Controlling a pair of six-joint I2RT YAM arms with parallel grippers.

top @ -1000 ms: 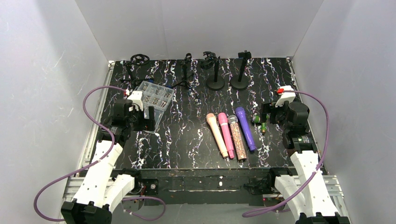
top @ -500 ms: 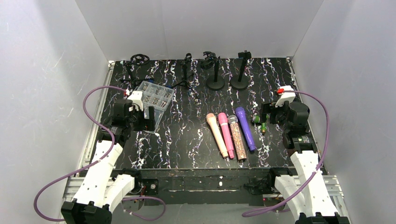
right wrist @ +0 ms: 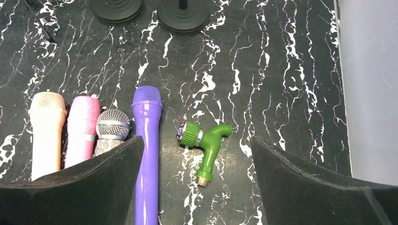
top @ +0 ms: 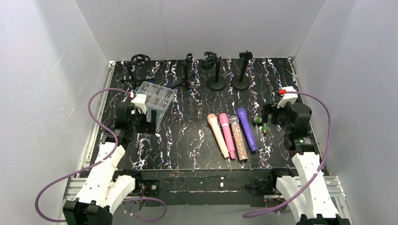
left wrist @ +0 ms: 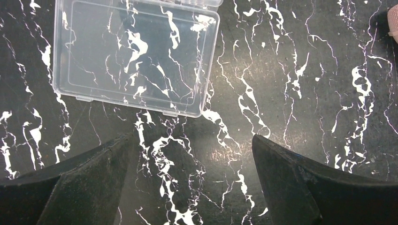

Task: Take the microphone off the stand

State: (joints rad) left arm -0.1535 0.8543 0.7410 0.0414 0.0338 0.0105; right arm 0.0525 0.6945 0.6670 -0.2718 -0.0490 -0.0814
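Observation:
Several microphones lie side by side mid-table: peach (top: pixel 218 135), pink (top: pixel 227 134), glitter silver (top: pixel 238 137) and purple (top: pixel 246 128). They also show in the right wrist view, purple (right wrist: pixel 146 140) nearest my fingers. Black stands (top: pixel 217 70) (top: pixel 241 69) stand at the back; I see no microphone in their clips. My right gripper (top: pixel 264 120) (right wrist: pixel 197 140) is open and empty above a green tap fitting (right wrist: pixel 206 140). My left gripper (top: pixel 149 123) (left wrist: pixel 193 140) is open and empty over bare table beside a clear box.
A clear compartment box (top: pixel 156 99) with small parts sits at the left, its flat lid (left wrist: pixel 136 56) just ahead of my left fingers. A tripod stand (top: pixel 187 75) and a ring-topped stand (top: pixel 137 63) are at the back left. White walls enclose the table.
My left arm has shifted slightly to the right and toward the front edge of the table. The right arm and the microphones have not moved.

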